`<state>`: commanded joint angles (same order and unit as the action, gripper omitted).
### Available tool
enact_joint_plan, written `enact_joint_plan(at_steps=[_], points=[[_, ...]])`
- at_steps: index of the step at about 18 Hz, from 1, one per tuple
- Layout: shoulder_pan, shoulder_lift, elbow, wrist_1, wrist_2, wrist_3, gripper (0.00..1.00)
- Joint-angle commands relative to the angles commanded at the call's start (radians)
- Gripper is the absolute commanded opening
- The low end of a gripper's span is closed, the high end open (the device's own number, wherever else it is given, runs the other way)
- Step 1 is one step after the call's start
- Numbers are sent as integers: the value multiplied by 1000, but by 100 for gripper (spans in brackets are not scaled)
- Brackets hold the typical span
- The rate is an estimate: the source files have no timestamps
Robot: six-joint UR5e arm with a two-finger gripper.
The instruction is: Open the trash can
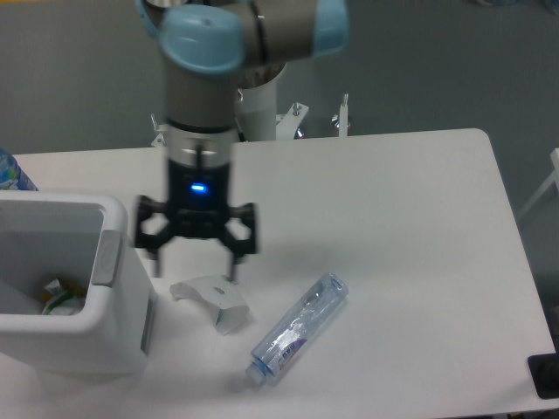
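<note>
The trash can (74, 288), left of the pincer (196, 266), already stands open. The pincer hangs spread and empty, so I judge only withdrawal remains.

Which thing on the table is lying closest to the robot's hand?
The small white curved piece, right under the open hand. The clear bottle lies farther right, and the trash can stands to the left.

We see a white table (410, 201) with rounded corners. Directly on it rest the white trash can (74, 336) at the left edge, a curved white plastic piece (214, 301) just beside it, and a clear crushed bottle (297, 330) lying on its side.
</note>
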<state>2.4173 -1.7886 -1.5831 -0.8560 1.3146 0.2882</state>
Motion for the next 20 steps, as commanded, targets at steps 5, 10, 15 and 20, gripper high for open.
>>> enact_joint_plan(at_steps=[5, 10, 15, 20], points=[[77, -48, -1, -2, 26, 135, 100], [115, -74, -15, -11, 87, 279, 100], [155, -80, -55, -14, 121, 569, 100], [177, -84, -121, -12, 149, 845, 100]])
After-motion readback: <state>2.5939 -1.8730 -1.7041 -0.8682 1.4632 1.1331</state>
